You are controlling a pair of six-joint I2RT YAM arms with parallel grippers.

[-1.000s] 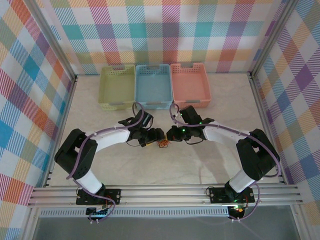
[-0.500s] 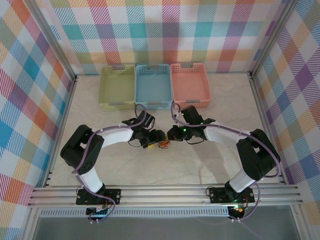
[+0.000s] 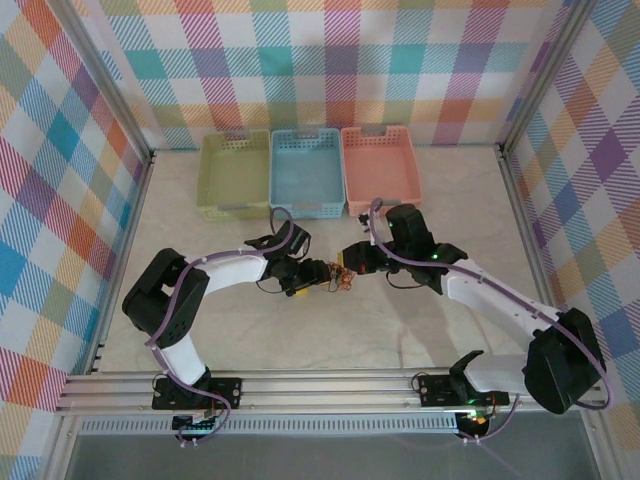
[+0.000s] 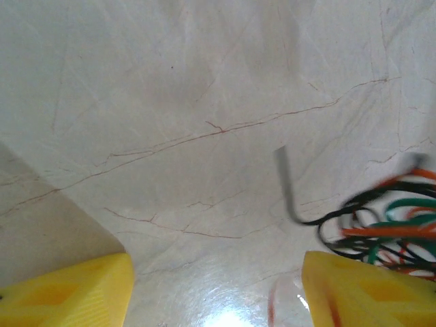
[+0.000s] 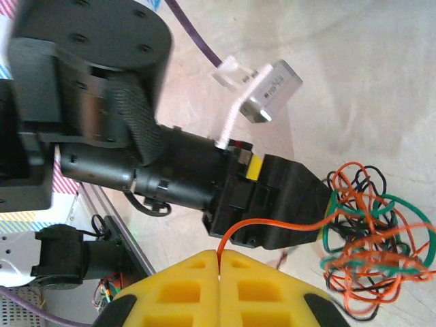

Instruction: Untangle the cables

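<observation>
The cables (image 3: 341,278) lie as one small knot of orange, black and green wires on the marble table, between the two grippers. In the right wrist view my right gripper (image 5: 219,255) is shut on an orange cable (image 5: 272,225), which arcs from the yellow fingertips over to the knot (image 5: 375,248). From above, the right gripper (image 3: 347,264) sits just up and right of the knot. My left gripper (image 3: 316,272) is at the knot's left side. Its yellow fingers (image 4: 361,289) stand apart over bare table, with the knot (image 4: 388,228) beside the right finger, not between them.
Three baskets stand in a row at the back: yellow-green (image 3: 234,205), blue (image 3: 306,207) and pink (image 3: 380,204). The left arm's black wrist housing (image 5: 204,177) is close in front of the right gripper. Checkered walls enclose the table on three sides.
The right arm has swung its elbow out to the right and stretched. Its gripper, still shut on the orange cable, has drawn the knot slightly up and right. The left arm has barely moved.
</observation>
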